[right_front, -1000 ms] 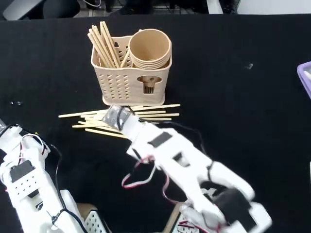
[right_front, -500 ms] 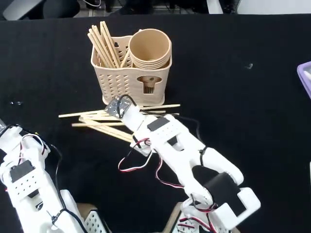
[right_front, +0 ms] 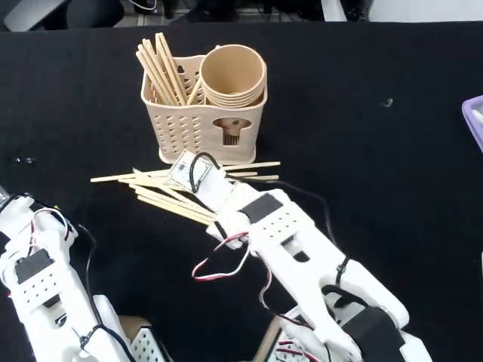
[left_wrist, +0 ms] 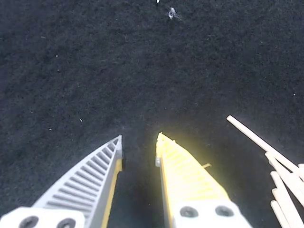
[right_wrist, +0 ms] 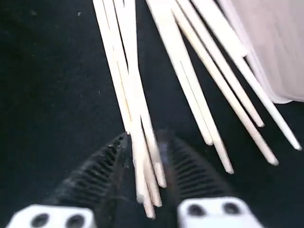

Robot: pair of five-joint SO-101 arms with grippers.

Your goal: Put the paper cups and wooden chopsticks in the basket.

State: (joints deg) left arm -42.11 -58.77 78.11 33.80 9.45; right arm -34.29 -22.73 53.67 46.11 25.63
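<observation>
A beige slotted basket [right_front: 198, 124] stands at the back of the black table, holding a stack of paper cups [right_front: 232, 74] and several upright wooden chopsticks [right_front: 160, 66]. More chopsticks [right_front: 162, 190] lie scattered in front of it. My right gripper [right_front: 196, 179] is low over this pile. Its wrist view shows the black gripper [right_wrist: 144, 137] shut on a few chopsticks [right_wrist: 137, 118], with the basket wall [right_wrist: 275, 42] nearby. My left gripper [left_wrist: 138, 140] is open above bare cloth, with chopstick ends [left_wrist: 266, 149] off to one side.
The left arm [right_front: 38, 279] sits at the near left corner. A purple container [right_front: 474, 121] pokes in at the right edge. Loose red and white cables [right_front: 226, 260] hang from the right arm.
The right arm has moved only slightly. The nearer loose chopsticks have turned from lying level to slanting diagonally. The left arm has kept still.
</observation>
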